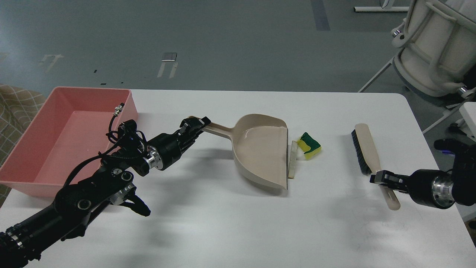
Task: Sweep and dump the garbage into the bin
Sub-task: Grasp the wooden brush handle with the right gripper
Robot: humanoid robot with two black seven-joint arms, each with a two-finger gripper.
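Observation:
The yellow sponge with a green layer point(309, 145) and the white bread slice point(293, 160) lie on the white table just right of the beige dustpan's point(260, 154) open mouth. The bread stands on edge against the dustpan's lip. My left gripper point(195, 125) is shut on the end of the dustpan's handle. The beige black-bristled brush point(363, 149) lies to the right. My right gripper point(380, 178) is shut on the brush's handle near its middle. The pink bin point(74, 134) stands empty at the table's left end, behind my left arm.
The table's right edge point(442, 175) runs close to my right arm. A white machine on a stand point(435, 48) is beyond the far right corner. A patterned cloth point(15, 108) lies left of the bin.

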